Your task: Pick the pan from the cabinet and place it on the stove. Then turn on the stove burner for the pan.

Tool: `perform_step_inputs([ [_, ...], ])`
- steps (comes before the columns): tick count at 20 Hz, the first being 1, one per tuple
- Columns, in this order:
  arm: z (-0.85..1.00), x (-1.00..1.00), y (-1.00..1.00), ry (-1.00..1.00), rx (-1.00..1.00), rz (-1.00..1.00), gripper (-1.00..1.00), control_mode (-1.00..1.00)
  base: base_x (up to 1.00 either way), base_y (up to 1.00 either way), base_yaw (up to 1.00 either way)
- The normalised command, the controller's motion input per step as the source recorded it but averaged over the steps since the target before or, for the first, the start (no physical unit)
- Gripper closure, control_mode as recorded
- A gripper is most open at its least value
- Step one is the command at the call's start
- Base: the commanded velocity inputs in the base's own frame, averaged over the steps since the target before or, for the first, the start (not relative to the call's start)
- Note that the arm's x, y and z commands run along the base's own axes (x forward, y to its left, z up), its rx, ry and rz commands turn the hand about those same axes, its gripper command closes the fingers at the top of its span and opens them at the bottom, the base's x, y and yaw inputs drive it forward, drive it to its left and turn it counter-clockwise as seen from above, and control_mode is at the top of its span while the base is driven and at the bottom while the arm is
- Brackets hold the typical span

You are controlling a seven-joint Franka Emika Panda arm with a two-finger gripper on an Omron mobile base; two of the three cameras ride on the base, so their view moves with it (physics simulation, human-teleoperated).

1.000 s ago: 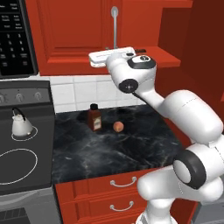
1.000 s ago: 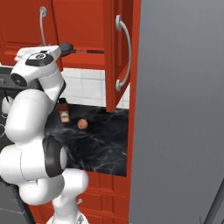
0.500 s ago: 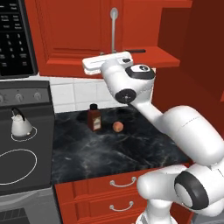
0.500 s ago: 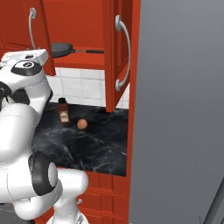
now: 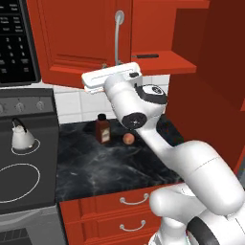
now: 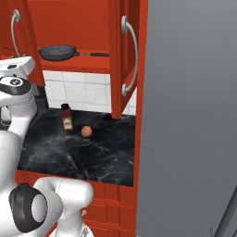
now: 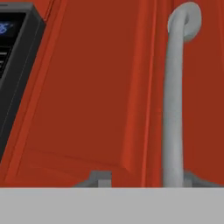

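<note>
Left base view: white arm's claw [image 5: 91, 82] sits at the bottom edge of the red panelled wood cabinet [image 5: 86, 38], by its silver bar handle [image 5: 116, 40]; can't tell if tips are apart. Dark glass-top stove [image 5: 24, 162] w/ white rings lies to the left.
Right base view: small round dark matte pan [image 6: 58, 53] on the cabinet shelf, thin handle pointing right, other door open.
Hand view: partly open left door face, smooth curved bar; tips apart, clamping nothing.
Do well: swing this door fully clear before reaching for the pan.

Open red cabinet [image 6: 92, 28] shelf bearing pan [image 6: 58, 52], dark marble counter [image 5: 115, 167] with brown bottle [image 5: 102, 130], peach-coloured fruit [image 5: 128, 139]
</note>
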Motion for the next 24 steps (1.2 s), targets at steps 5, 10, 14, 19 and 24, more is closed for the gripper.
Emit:
perform_step_inputs([
  [5, -0.24, -0.94, 0.65, 0.00, -0.02, 0.10, 1.00, -1.00, 0.00, 0.00, 0.00],
  [10, -0.22, -0.69, 0.74, 0.01, 0.00, 0.06, -1.00, -1.00, 0.00, 0.00, 0.00],
  [14, -0.01, -0.23, 0.12, 0.01, 0.03, 0.01, -1.00, -1.00, 0.00, 0.00, 0.00],
  [19, 0.00, -0.25, -0.18, 0.00, 0.10, 0.05, -1.00, -1.00, 0.00, 0.00, 0.00],
  [24, 0.00, -0.27, -0.39, 0.00, 0.11, 0.02, -1.00, -1.00, 0.00, 0.00, 0.00],
])
